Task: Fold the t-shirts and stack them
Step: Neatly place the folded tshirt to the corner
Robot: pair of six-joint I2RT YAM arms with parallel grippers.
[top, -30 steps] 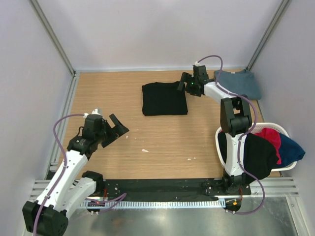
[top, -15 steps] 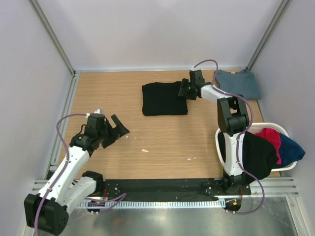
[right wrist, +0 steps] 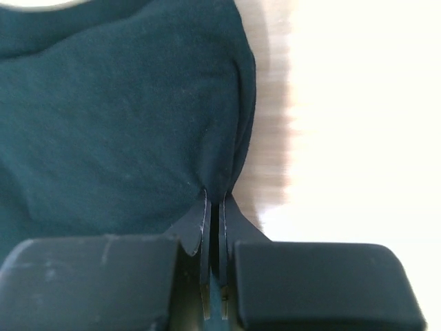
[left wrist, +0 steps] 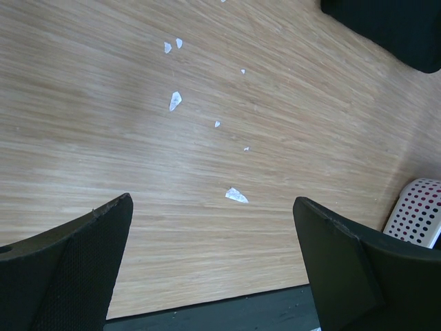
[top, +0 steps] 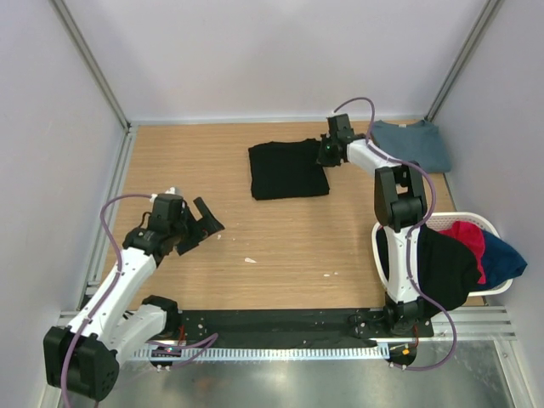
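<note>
The folded black t-shirt [top: 285,170] lies far-centre on the wooden table [top: 280,255], a near-square block whose slightly longer side runs left to right, skewed a little from the table edge; which way its neck points cannot be told. The right gripper [top: 325,153] is clamped on a fold at its far right corner. A slate-blue t-shirt [top: 416,144] lies beyond. Near right, a white basket [top: 476,218] holds a black shirt [top: 446,268] draped over its rim, a magenta-red one [top: 467,238] and a blue one [top: 503,257]. The left gripper [top: 206,223] hangs spread wide over bare wood
</note>
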